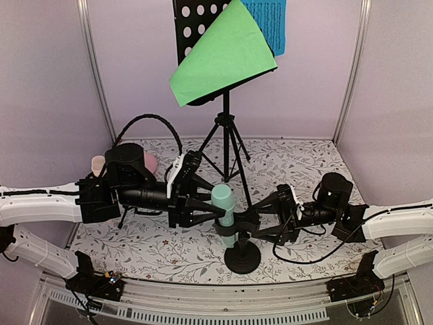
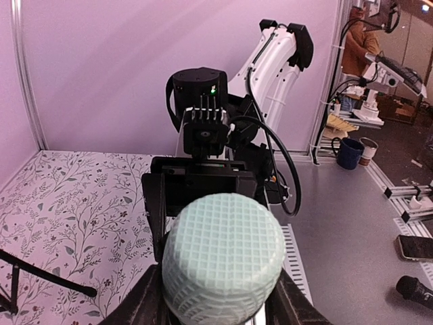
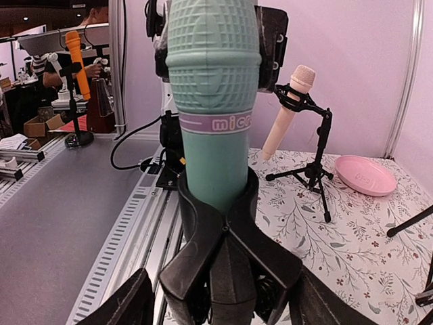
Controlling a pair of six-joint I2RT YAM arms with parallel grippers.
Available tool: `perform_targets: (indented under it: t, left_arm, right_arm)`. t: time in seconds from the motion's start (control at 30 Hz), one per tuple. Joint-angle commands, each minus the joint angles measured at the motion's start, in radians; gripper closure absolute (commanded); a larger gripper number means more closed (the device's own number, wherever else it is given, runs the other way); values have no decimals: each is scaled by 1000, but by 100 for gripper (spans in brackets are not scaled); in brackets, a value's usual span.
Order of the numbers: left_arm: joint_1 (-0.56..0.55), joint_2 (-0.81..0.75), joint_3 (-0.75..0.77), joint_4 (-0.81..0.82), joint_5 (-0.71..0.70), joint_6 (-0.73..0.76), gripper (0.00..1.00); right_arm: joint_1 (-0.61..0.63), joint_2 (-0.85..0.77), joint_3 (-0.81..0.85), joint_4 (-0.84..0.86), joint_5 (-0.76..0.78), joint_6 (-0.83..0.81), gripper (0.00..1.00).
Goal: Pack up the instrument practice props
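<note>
A mint microphone [image 1: 223, 202] stands upright in the clip of a small black microphone stand [image 1: 242, 256] near the table's front. My left gripper [image 1: 218, 214] comes in from the left and is shut on the microphone's body. In the left wrist view the ribbed head [image 2: 223, 261] fills the space between the fingers [image 2: 135, 305]. From the right, my right gripper [image 1: 257, 225] is closing round the stand's clip [image 3: 230, 250], just below the microphone [image 3: 213, 101]. The black music rack [image 1: 193, 27] on tripod legs [image 1: 226, 145] holds a green sheet [image 1: 223, 57] and a blue sheet [image 1: 270, 24].
A beige microphone [image 3: 287, 115] leans in its small black tripod [image 3: 314, 169] at the back left, partly hidden behind my left arm in the top view. A pink dish [image 3: 365, 175] lies beside it. Purple walls close in three sides.
</note>
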Motion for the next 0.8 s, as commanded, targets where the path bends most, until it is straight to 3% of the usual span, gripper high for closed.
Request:
perform_targets:
  t: [0.0, 0.23, 0.3, 0.37, 0.5, 0.57, 0.77]
  left_arm:
    - [6, 21, 28, 34, 9, -8, 79]
    - [7, 35, 32, 41, 8, -15, 77]
    - [7, 34, 32, 42, 3, -17, 73]
    - [7, 29, 32, 41, -13, -21, 60]
    - [7, 8, 20, 34, -69, -18, 16]
    - [6, -3, 12, 29, -79, -12, 5]
    - [6, 17, 16, -29, -117, 30, 1]
  right_arm:
    - [17, 28, 35, -5, -28, 4, 35]
    - [20, 32, 41, -3, -18, 8, 48]
    - [21, 27, 41, -3, -16, 9, 51]
    - [20, 24, 40, -3, -16, 10, 53]
    - [22, 23, 40, -4, -8, 15, 54]
    - [21, 26, 41, -5, 5, 16, 55]
    - [21, 33, 42, -6, 23, 14, 57]
